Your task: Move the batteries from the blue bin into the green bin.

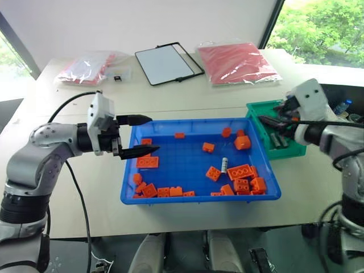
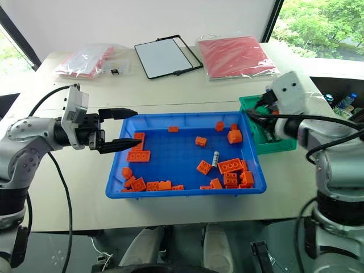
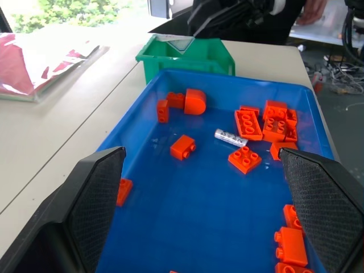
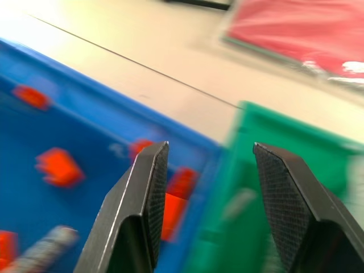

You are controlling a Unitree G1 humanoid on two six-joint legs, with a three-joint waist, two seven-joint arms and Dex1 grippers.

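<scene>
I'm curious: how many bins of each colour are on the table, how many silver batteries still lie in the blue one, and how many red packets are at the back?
Blue bin: 1
Green bin: 1
Batteries, lying in the blue one: 1
Red packets: 2
Total: 5

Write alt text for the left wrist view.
A large shallow bright-blue plastic tray holds scattered orange studded toy bricks and one small silver-grey cylindrical battery, seen between the left gripper's two open black fingers. A small deep green plastic bin stands beyond the tray's far end on the pale table.
</scene>
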